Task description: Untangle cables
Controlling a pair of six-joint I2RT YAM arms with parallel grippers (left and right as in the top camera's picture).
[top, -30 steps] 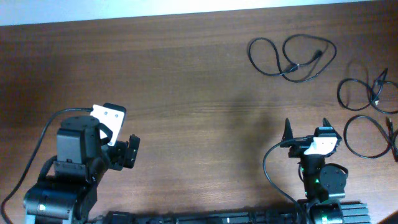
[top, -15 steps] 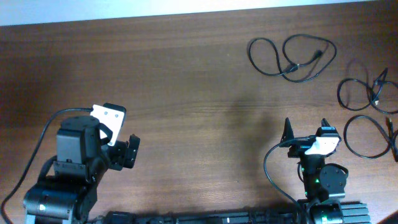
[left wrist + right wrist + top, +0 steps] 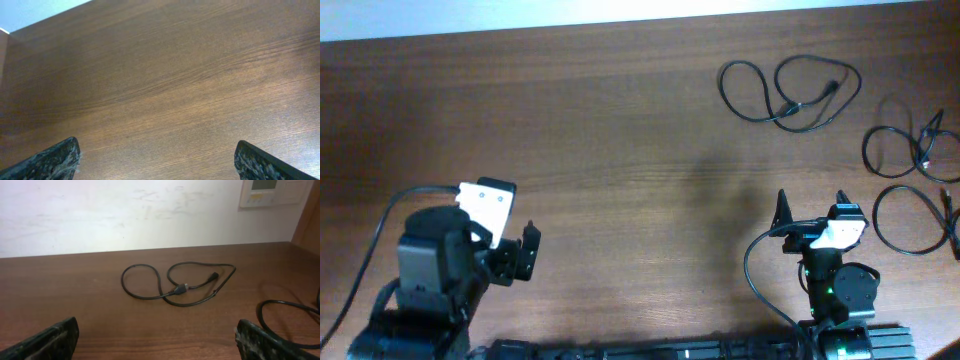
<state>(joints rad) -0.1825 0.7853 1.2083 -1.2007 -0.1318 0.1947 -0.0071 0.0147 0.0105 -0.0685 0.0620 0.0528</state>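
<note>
Three thin black cables lie apart on the wooden table at the right. One cable point(image 3: 790, 92) lies in two loops at the far right centre; it also shows in the right wrist view point(image 3: 177, 287). A second cable point(image 3: 912, 152) lies looped at the right edge. A third cable point(image 3: 918, 220) lies below it; part of the second cable's loop shows in the right wrist view point(image 3: 285, 317). My right gripper point(image 3: 812, 208) point(image 3: 157, 340) is open and empty, well short of the cables. My left gripper point(image 3: 525, 252) point(image 3: 157, 160) is open and empty over bare wood at the left.
A white wall with a small panel point(image 3: 272, 192) stands behind the table's far edge point(image 3: 150, 250). The robot's own black wires loop beside each arm base point(image 3: 755, 270).
The left arm has drawn back a little toward the front left. The right arm and the cables have not moved.
</note>
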